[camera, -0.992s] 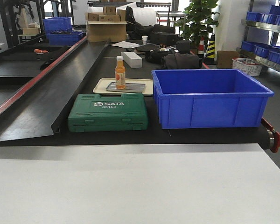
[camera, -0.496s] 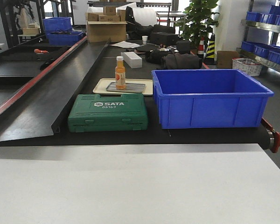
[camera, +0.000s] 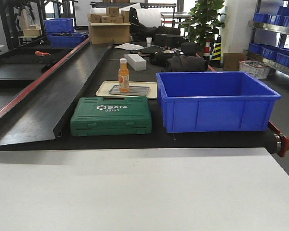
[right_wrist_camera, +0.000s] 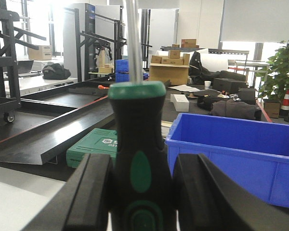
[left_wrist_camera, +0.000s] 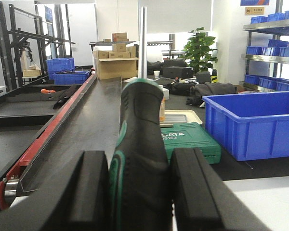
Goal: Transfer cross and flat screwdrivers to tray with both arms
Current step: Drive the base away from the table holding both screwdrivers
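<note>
In the left wrist view my left gripper [left_wrist_camera: 139,161] is shut on a screwdriver [left_wrist_camera: 139,115] with a black-and-green handle. Its silver shaft points up and away. In the right wrist view my right gripper [right_wrist_camera: 142,163] is shut on the other screwdriver [right_wrist_camera: 137,120], which stands the same way. Which one is cross and which is flat cannot be told. The grey metal tray [camera: 136,90] lies inside a cream plastic tray [camera: 104,88] on the black belt, behind the green case. An orange bottle [camera: 124,75] stands on it. Neither arm shows in the front view.
A green SATA tool case [camera: 111,116] lies at the belt's front, with a deep blue bin [camera: 216,100] to its right. A white table [camera: 135,192] fills the foreground. A black sloped chute [camera: 48,101] runs along the left. Boxes, bags and a plant stand behind.
The front view has shifted very slightly, so the blue bin sits a few pixels further left. Nothing on the belt has moved.
</note>
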Robot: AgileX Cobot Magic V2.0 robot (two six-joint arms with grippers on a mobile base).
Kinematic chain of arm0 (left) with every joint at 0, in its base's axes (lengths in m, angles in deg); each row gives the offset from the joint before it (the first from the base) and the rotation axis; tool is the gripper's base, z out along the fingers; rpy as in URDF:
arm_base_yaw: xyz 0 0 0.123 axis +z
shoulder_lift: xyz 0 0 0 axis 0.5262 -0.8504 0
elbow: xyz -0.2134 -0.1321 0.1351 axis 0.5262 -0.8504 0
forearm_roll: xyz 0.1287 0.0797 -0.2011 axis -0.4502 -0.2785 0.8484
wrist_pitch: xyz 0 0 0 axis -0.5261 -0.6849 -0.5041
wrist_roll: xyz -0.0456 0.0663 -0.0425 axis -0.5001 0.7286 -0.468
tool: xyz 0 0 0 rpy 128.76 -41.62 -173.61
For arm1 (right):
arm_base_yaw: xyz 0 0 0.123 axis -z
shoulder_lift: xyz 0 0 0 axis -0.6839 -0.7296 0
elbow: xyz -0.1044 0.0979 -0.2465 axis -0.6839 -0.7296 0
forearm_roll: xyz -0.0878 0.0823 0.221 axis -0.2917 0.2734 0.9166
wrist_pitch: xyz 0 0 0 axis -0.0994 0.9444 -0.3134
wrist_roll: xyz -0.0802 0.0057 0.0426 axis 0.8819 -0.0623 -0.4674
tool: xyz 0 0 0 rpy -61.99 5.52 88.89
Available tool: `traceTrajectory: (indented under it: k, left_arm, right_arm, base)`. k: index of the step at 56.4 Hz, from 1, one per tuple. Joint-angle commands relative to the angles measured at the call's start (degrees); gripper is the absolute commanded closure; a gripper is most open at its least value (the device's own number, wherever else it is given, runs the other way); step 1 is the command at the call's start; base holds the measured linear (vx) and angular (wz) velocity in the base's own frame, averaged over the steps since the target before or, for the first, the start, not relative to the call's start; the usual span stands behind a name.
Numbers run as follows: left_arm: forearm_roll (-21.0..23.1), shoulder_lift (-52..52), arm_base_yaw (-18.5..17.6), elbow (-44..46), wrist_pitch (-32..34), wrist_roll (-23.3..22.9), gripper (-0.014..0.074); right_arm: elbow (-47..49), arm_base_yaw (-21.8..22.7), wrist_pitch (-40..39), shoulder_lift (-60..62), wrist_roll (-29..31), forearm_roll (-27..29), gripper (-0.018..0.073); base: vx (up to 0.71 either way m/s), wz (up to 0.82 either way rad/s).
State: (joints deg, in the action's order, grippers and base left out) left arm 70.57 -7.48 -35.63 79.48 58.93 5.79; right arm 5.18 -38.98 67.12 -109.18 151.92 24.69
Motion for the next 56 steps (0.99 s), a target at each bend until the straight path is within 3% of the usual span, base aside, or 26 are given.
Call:
traceTrajectory:
  k: [1,28,56]
  left_arm:
    - [0.29,-0.14,-0.29,1.77,5.62,-0.55,0.0597]
    - [0.29,-0.14,-0.29,1.77,5.62,-0.55,0.0597]
    - [0.29,-0.14,-0.24,1.77,5.63,-0.55,0.0597]
  right_arm:
    - [1.79,-0.04,-1.74,0.17,-0.15,2.09,0.0568]
    - [1.79,-0.04,-1.74,0.17,-0.15,2.10,0.0568]
    - [1.79,-0.04,-1.74,0.17,-0.15,2.10,0.0568]
  base:
    - [-0.04,-0.02]
    - [-0.14,-0.11]
    - [-0.18,-0.41]
